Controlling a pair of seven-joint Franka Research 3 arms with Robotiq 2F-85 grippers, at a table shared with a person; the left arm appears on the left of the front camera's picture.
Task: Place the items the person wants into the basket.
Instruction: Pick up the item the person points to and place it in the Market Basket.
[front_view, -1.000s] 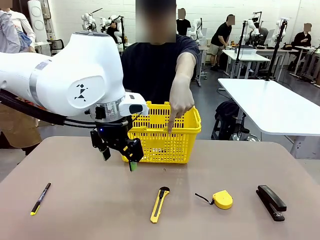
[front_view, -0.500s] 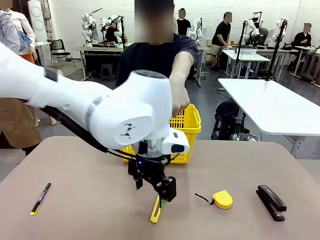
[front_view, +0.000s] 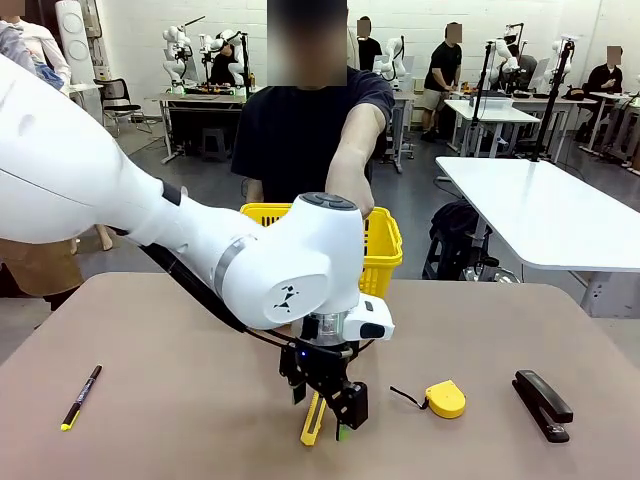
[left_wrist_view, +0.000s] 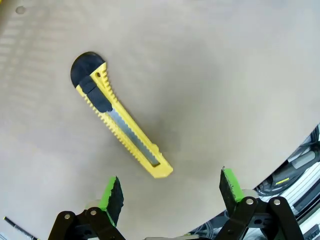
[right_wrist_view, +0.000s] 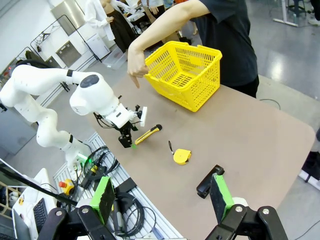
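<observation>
A yellow-and-black utility knife (front_view: 311, 424) lies on the table near the front edge. My left gripper (front_view: 322, 402) hangs open just above it, one finger on each side. In the left wrist view the knife (left_wrist_view: 117, 116) lies diagonally ahead of the gripper (left_wrist_view: 170, 189), untouched. A thin black pen with a yellow tip (front_view: 80, 397) rests at the front left. The yellow basket (front_view: 385, 250) stands at the far side in front of the person, whose hand (right_wrist_view: 134, 74) points down at the table. My right gripper (right_wrist_view: 160, 197) is open and empty, high above the table.
A round yellow tape measure (front_view: 443, 398) lies right of the knife, and a black stapler (front_view: 543, 404) farther right. The left arm's big white link hides the basket's left part in the front view. Bare tabletop lies between pen and knife.
My left arm has swung from beside the basket toward the front and down over the utility knife. Its gripper stayed open. The person's pointing finger is now hidden behind the arm in the front view.
</observation>
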